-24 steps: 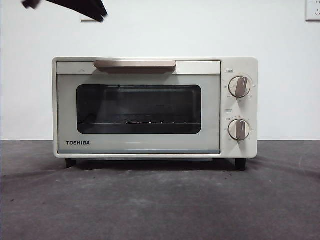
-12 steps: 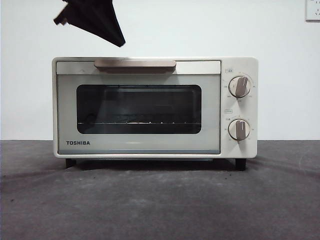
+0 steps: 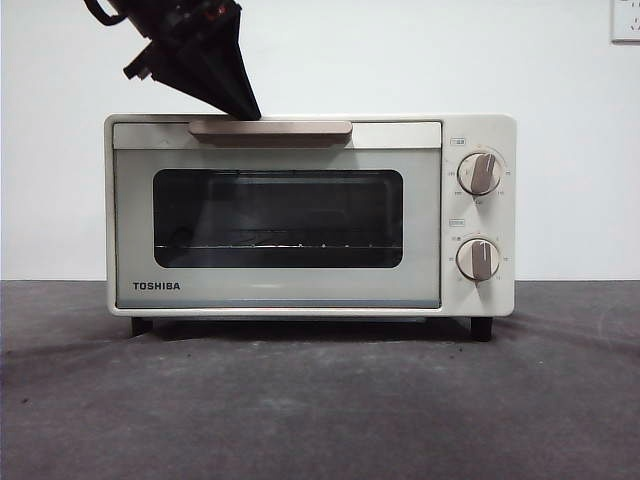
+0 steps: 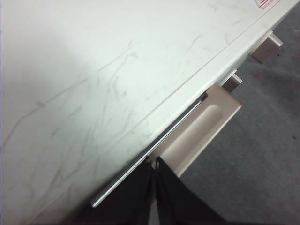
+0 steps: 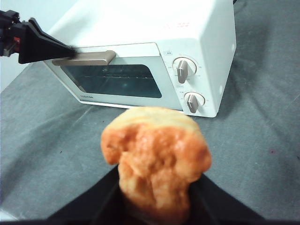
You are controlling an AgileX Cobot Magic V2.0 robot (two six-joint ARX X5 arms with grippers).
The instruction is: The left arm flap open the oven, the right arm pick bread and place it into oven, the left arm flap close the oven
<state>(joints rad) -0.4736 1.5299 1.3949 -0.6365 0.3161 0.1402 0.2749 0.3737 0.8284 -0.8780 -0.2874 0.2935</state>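
The cream oven stands in the middle of the table with its glass door shut. My left gripper reaches down from the upper left, jaws shut to a point, its tip at the left part of the beige handle. The left wrist view shows that tip at the seam between the oven's top and the handle. In the right wrist view my right gripper is shut on the golden-orange bread, held in front of the oven and well back from it. The front view shows no bread.
Dark grey cloth covers the table in front of the oven. Two beige knobs sit on the oven's right side. A white wall stands behind, with an outlet at the top right.
My left gripper has come down and to the right from the top left corner until its tip reached the oven's handle. The oven door stays shut.
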